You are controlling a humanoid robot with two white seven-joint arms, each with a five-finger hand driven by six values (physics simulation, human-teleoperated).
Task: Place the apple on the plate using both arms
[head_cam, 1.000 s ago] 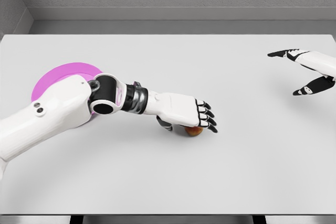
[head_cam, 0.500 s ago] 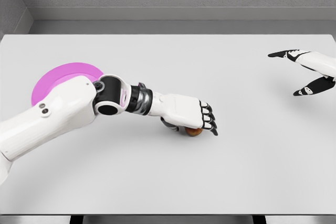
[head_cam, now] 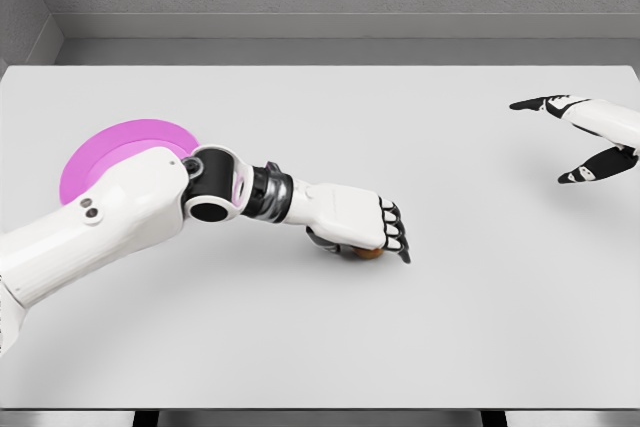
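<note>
The apple (head_cam: 368, 253) lies on the white table near its middle, mostly hidden under my left hand (head_cam: 362, 243). Only a small reddish-brown sliver of it shows below the palm. The left hand's fingers curl down over the apple, with the thumb tucked on its near-left side. The pink plate (head_cam: 110, 150) sits at the far left, partly covered by my left forearm. My right hand (head_cam: 572, 137) hovers at the right edge, fingers spread and holding nothing, far from the apple.
The white table (head_cam: 320, 327) ends in a front edge near the bottom of the view. A grey wall runs behind the table's far edge.
The left hand has lowered onto the apple and its fingers have curled around it, hiding more of the fruit. The right hand has stayed in place.
</note>
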